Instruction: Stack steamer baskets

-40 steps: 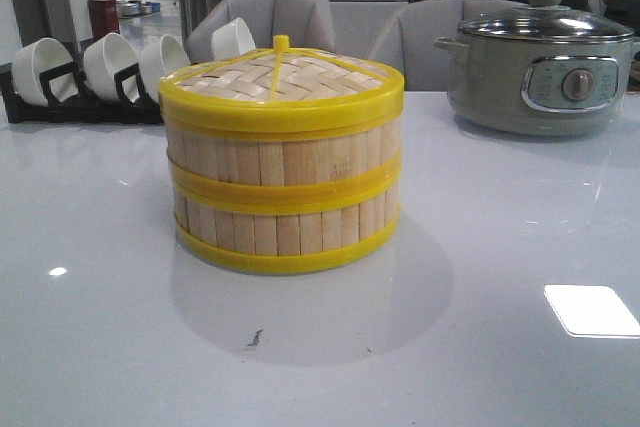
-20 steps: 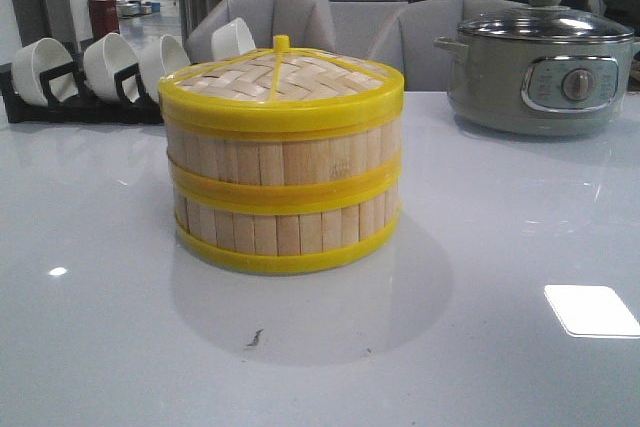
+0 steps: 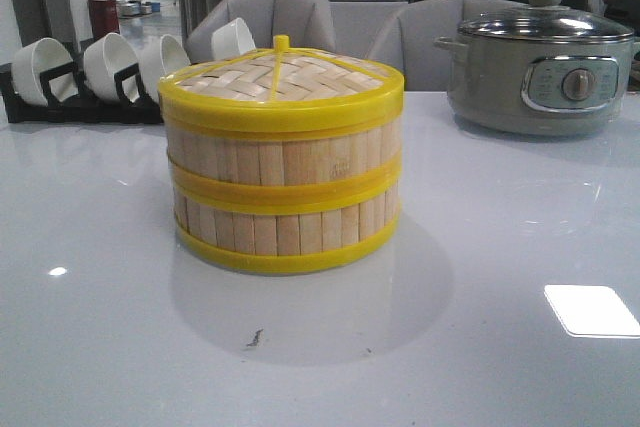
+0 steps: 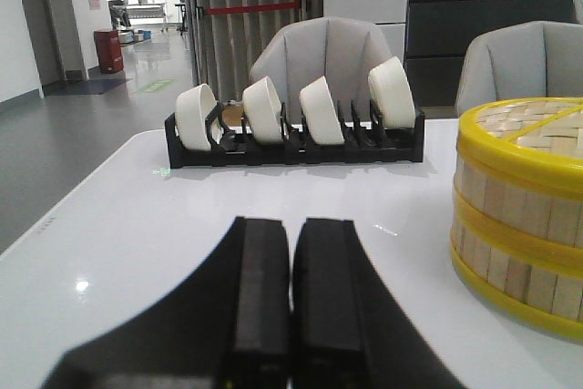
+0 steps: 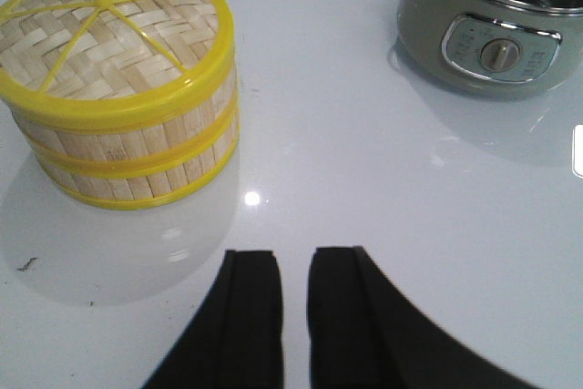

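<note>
Left pincer (image 4: 291, 225): fingers pressed flat together, nothing between them, low over the near left of the table (image 3: 500, 247). Right pincer (image 5: 293, 261): fingers almost together with a narrow strip of table showing between them, also holding nothing, at the near right. Neither one touches the stack.

Change over the last second: none that I can find. Front view matches the two earlier frames; the stack, its shadow and the glare patches on the table sit in the same places.

The baskets: upper basket (image 3: 285, 162) sits squarely on the lower basket (image 3: 285, 232), with the yellow rims meeting in one even band all the way round the side I can see. The woven lid (image 3: 280, 77) is on top with its knob up. The stack stands in the middle of the table, upright, with no visible lean or overhang. I cannot see its far side.

Surroundings: grey pot (image 3: 540, 72) far right, well apart from the stack. Rack of white bowls (image 3: 80, 67) far left, behind the stack.

Reading: with both pincers empty and clear and the scene static, I judge the stacking complete. I see nothing left to do but keep the arms away from the stack. The only risk I can name is clipping the stack if an arm swings across the middle
</note>
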Available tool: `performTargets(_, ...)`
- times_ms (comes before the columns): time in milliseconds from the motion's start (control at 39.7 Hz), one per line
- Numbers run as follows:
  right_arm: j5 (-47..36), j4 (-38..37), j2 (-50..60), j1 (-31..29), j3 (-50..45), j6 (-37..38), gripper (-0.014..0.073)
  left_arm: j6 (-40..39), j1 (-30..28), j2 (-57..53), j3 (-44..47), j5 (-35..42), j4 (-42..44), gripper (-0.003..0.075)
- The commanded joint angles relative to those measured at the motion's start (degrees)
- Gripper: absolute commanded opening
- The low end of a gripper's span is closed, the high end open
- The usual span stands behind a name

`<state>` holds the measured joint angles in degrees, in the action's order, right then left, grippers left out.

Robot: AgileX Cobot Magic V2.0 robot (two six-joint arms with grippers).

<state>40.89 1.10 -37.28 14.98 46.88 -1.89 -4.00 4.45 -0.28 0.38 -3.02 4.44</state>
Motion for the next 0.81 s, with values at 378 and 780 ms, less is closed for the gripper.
performTargets(378, -14.1, 2.2, 1.9, -12.3, -2.6, -0.3, 0.0225, -0.4, -0.1, -0.8, 0.0, 4.3, -0.1, 0.0085)
performTargets(780, -28.4, 2.2, 15.8, -21.1, -23.9, -0.3, 0.0225, -0.4, -0.1, -0.8, 0.0, 4.3, -0.1, 0.0085)
